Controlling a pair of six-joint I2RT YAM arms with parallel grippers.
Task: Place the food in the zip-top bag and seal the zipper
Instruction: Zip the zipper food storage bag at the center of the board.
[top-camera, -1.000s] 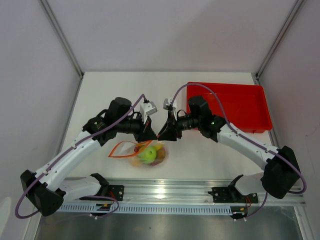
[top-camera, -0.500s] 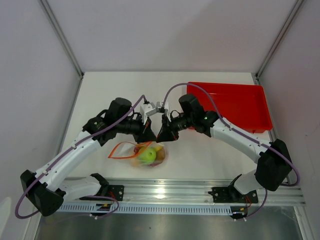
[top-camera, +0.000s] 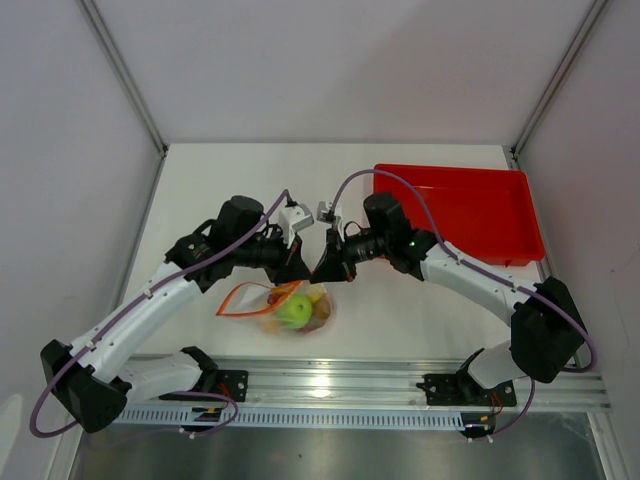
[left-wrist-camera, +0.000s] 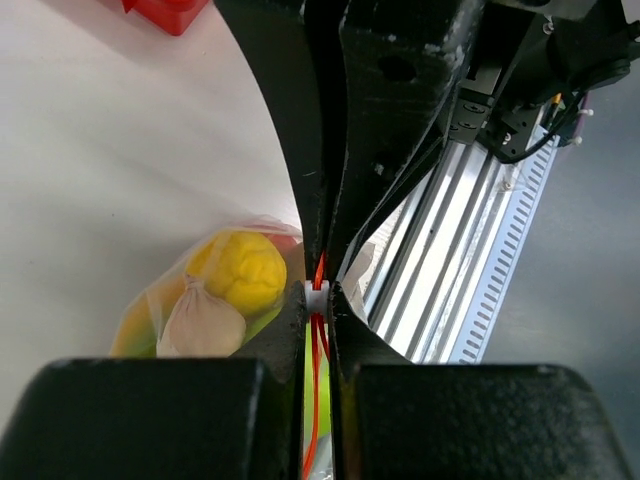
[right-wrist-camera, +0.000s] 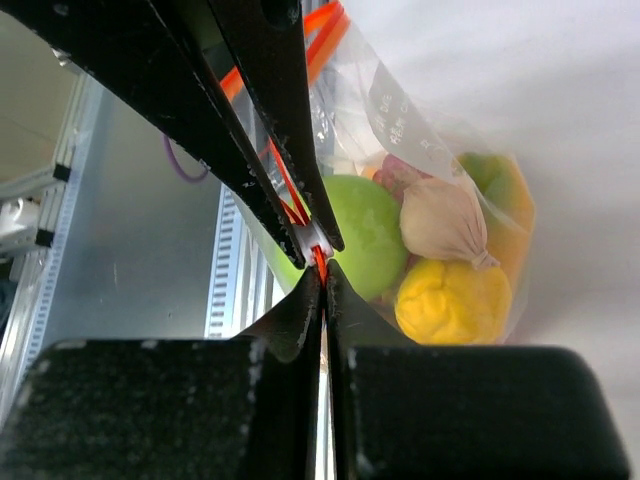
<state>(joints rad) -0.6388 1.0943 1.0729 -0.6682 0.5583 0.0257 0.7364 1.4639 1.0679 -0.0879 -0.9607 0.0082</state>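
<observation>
Left gripper (left-wrist-camera: 317, 300): closed tight, pinching zipper (left-wrist-camera: 314, 400)
Right gripper (right-wrist-camera: 322, 275): closed tight on zipper, meeting left gripper
Food (right-wrist-camera: 455, 300): inside zip-top bag (right-wrist-camera: 400, 110), table's (top-camera: 400, 300) 6 o'clock

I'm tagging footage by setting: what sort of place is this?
Probably a robot lab test cell: a white table walled by plain white panels, with two white-and-black arms bolted to an aluminium rail.

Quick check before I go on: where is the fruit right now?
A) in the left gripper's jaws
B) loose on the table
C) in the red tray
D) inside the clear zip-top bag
D: the green apple and a yellow fruit show through the clear plastic of the zip-top bag.
</observation>
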